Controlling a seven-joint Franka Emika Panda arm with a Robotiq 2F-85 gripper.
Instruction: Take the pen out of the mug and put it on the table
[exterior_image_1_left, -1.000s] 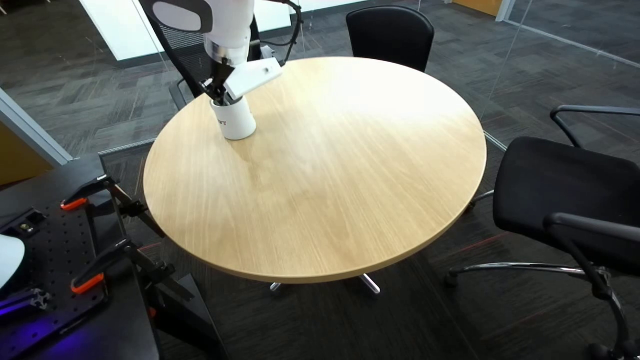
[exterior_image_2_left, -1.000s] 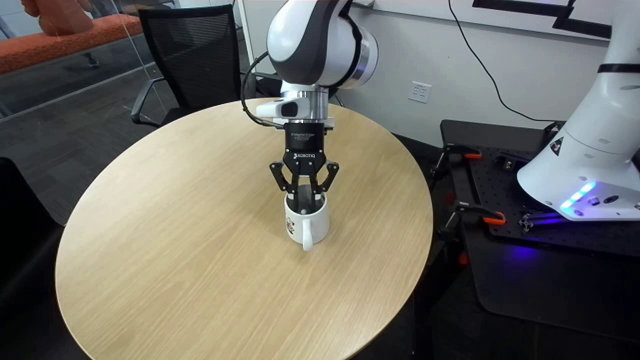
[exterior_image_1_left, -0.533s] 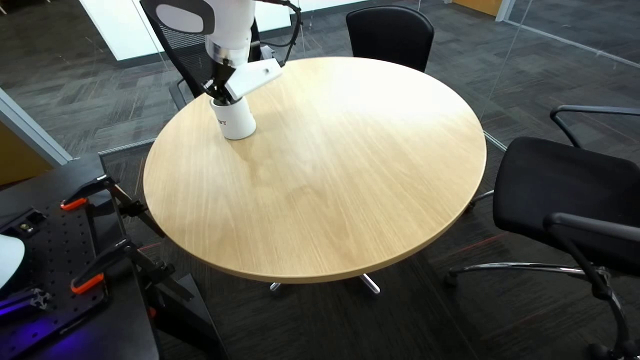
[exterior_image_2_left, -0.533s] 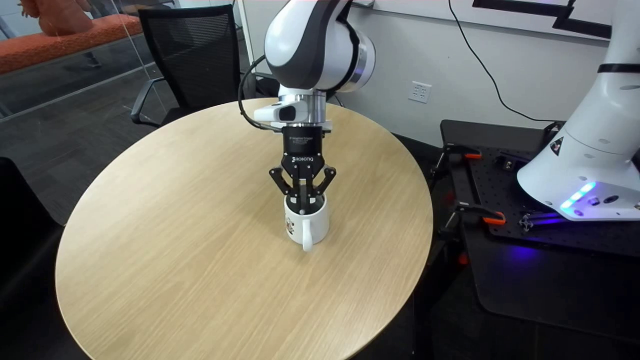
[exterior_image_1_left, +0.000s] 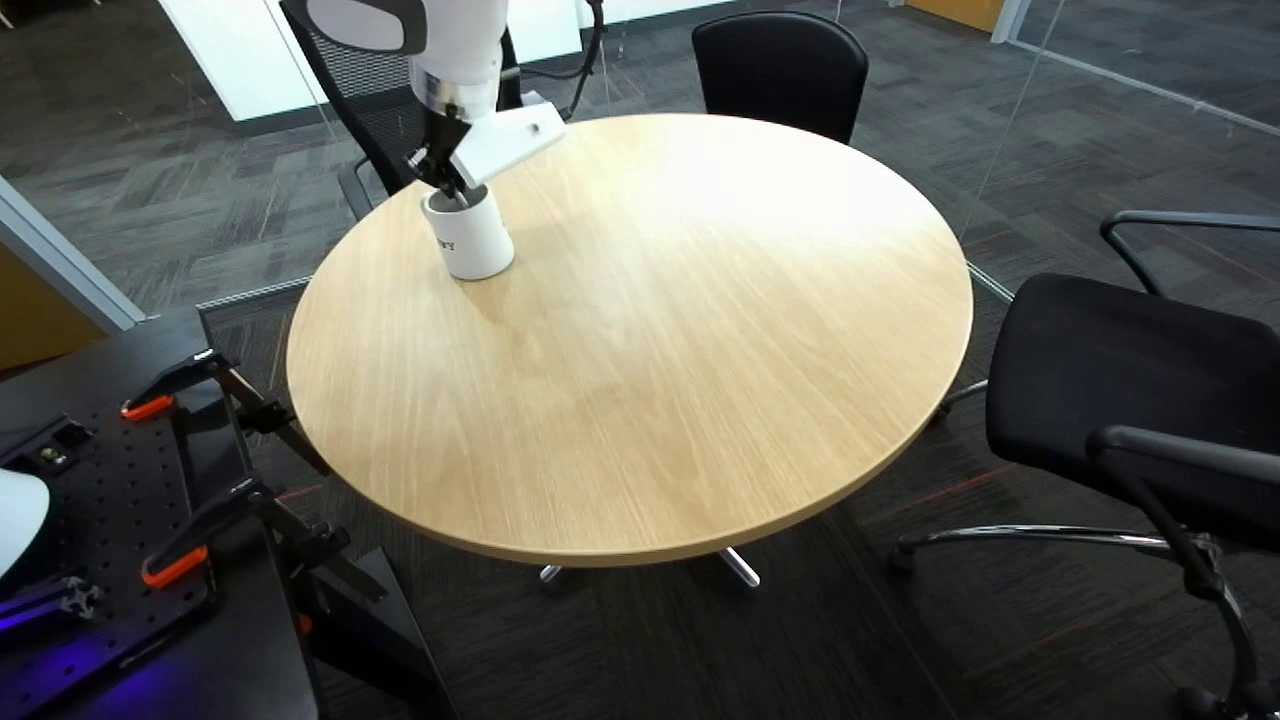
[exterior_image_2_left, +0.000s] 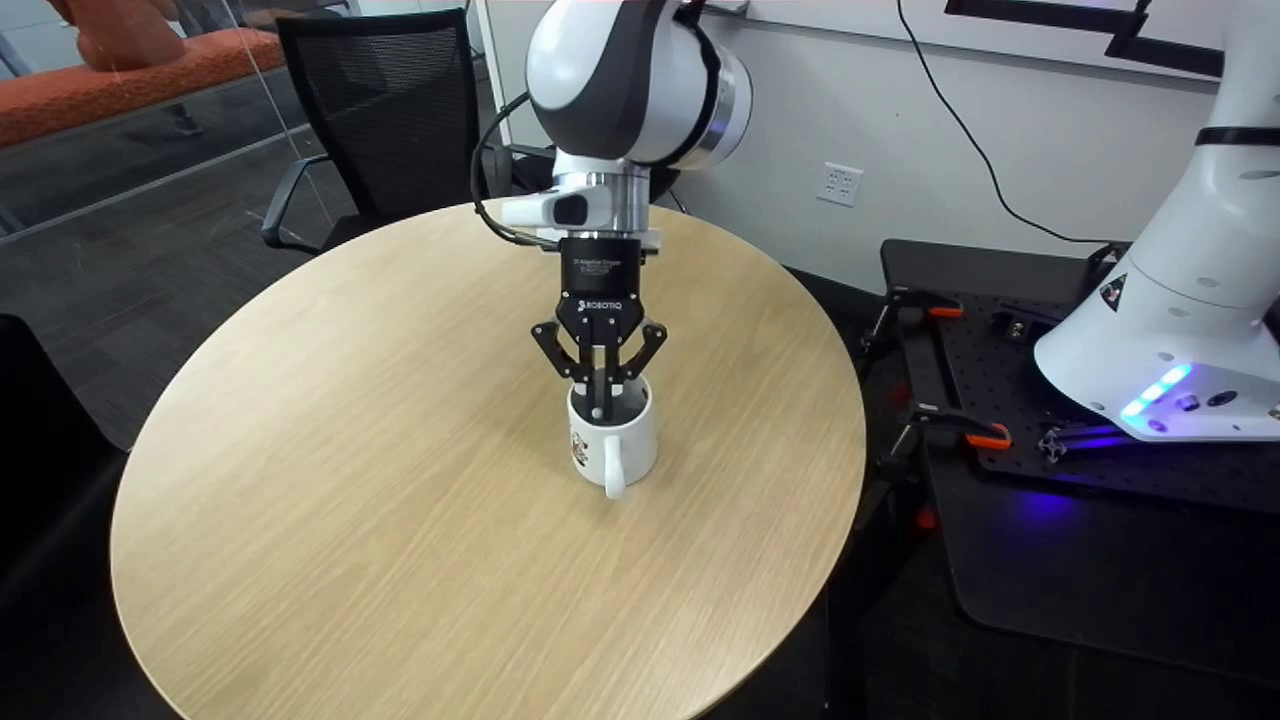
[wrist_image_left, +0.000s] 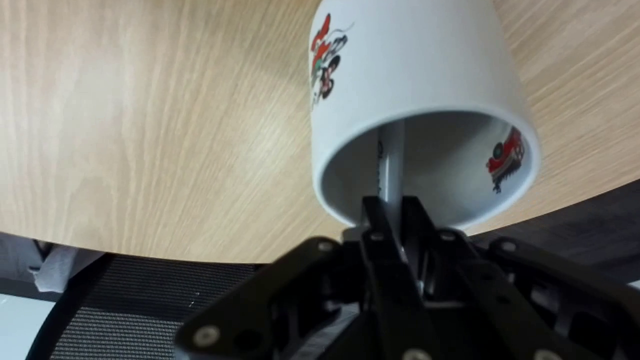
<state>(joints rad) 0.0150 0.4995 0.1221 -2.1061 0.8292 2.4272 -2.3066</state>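
Note:
The white mug (exterior_image_1_left: 475, 240) stands upright on the round wood-grain table (exterior_image_1_left: 640, 380); it also shows in an exterior view (exterior_image_2_left: 640, 450), its handle towards that camera. In the wrist view the mug (wrist_image_left: 415, 60) has coloured cartoon prints. The pen (wrist_image_left: 391, 155) looks pale grey with dark lettering and stands in the mug, its lower end hidden inside. My gripper (wrist_image_left: 392, 206) is shut on the pen's upper part, one finger on each side. In an exterior view the gripper (exterior_image_2_left: 600, 395) points down at the mug's opening, fingertips around rim height. The pen's end (exterior_image_2_left: 597, 412) shows at the fingertips.
Black chairs (exterior_image_1_left: 780, 75) stand around the table, one with a mesh back (exterior_image_2_left: 385, 110) behind the arm. A black side table (exterior_image_2_left: 1000, 560) with clamps (exterior_image_2_left: 960, 425) and the robot's base (exterior_image_2_left: 1180, 330) stands beside the round table.
The fingers, spread apart inside the mug a second ago, have closed together on the pen. The gripper has then risen slightly with the pen's end between the fingers. The mug stays in place.

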